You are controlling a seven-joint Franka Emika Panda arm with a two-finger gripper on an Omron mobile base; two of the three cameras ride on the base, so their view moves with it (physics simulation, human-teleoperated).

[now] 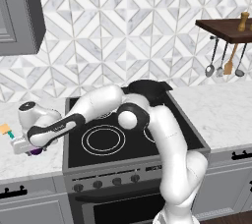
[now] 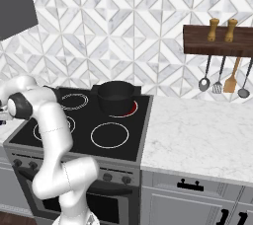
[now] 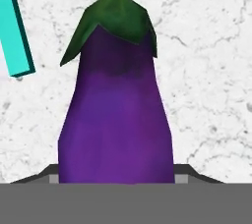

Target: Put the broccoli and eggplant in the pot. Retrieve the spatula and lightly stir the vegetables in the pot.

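The purple eggplant [image 3: 115, 120] with its green cap lies on the marble counter left of the stove; a bit of it shows under the hand [image 1: 36, 152]. My gripper [image 1: 30, 148] is low over it, and its dark fingertips [image 3: 49, 175] stand either side of the eggplant's base [image 3: 118, 179]. Whether they press on it is hidden. The spatula's teal handle [image 3: 15, 31] lies beside it, and its yellow-orange blade [image 1: 6, 129] points toward the counter's left end. The black pot [image 2: 116, 96] stands on the stove's back burner, partly behind my arm [image 1: 147, 90]. The broccoli is out of view.
The black stove top [image 1: 106, 142] with its burner rings lies to the right of the gripper. A grey wall cabinet [image 1: 17, 12] hangs above the left counter. Long-handled utensils [image 2: 225, 78] hang under a wooden shelf [image 2: 217, 41] at the far right, over the marble counter [image 2: 197, 135].
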